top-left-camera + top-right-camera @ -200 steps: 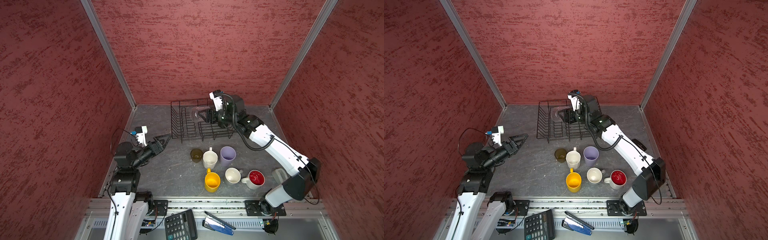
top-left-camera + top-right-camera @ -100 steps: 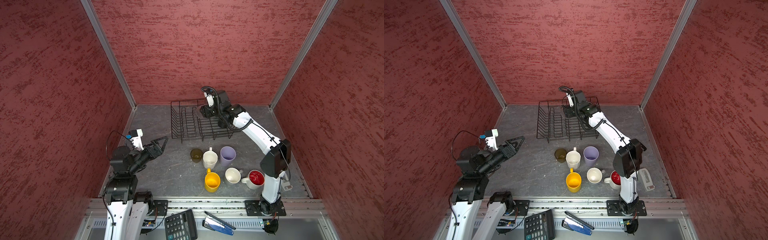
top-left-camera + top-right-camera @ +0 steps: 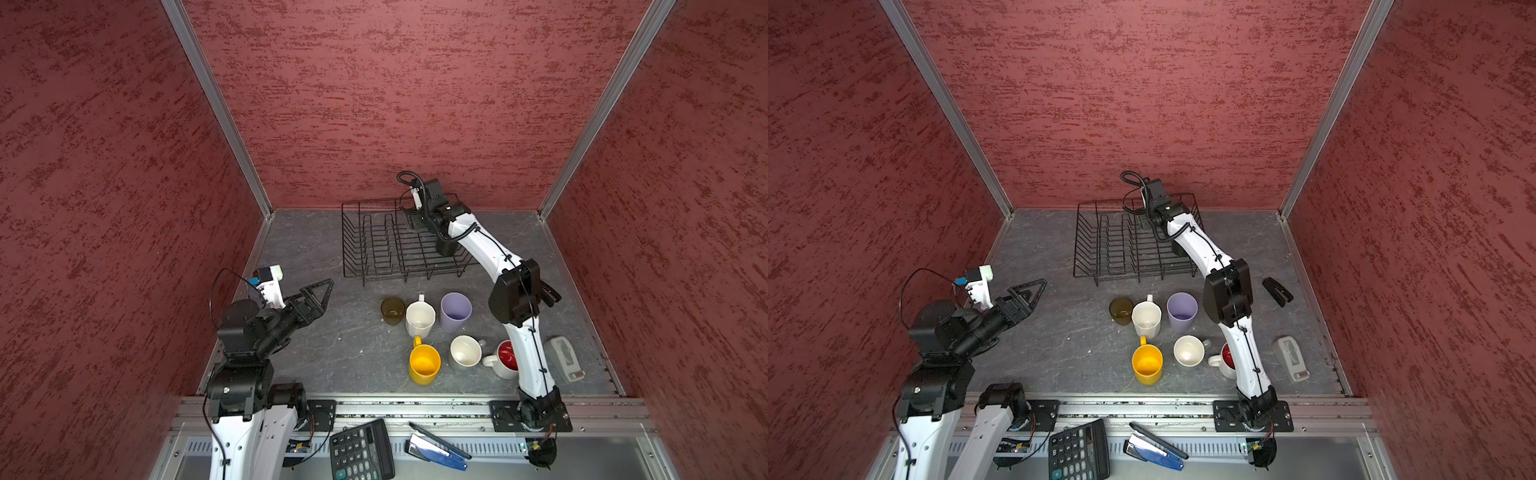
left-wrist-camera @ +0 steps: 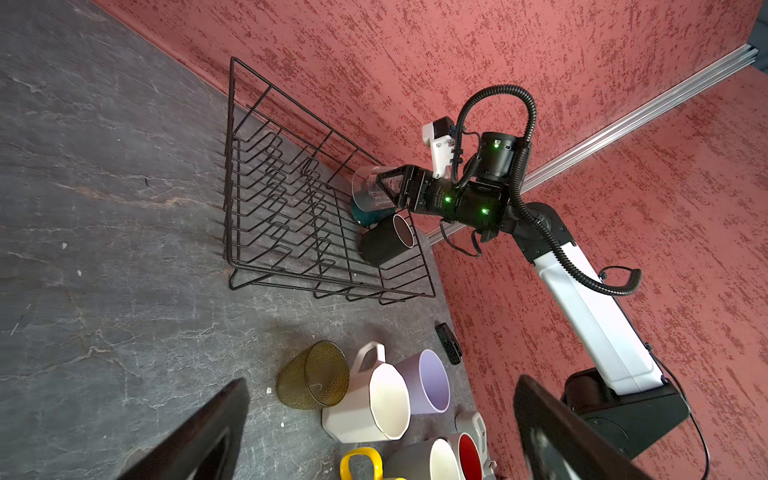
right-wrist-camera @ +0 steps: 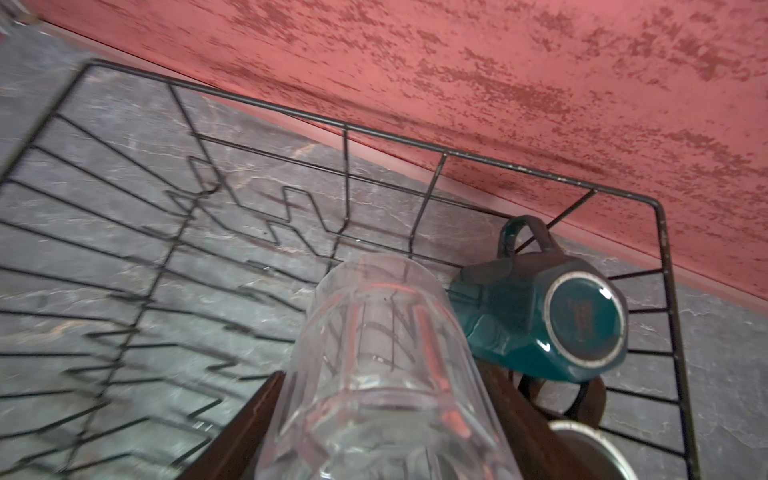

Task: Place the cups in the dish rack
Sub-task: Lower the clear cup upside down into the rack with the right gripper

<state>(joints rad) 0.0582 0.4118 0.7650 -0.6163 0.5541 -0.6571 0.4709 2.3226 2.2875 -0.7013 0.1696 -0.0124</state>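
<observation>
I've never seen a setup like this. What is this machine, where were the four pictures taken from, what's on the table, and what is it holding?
These are two robot arms bolted to a grey table. Two pictures look down from overhead, side by side; the other two come from a camera on each arm's wrist. The right end effector holds a clear glass over a black wire dish rack, where a teal mug and a black mug sit. The left end effector hangs open and empty. On the table: an olive-brown glass, a white mug, a lavender tumbler, a yellow mug, a grey mug and a red-lined mug.
</observation>
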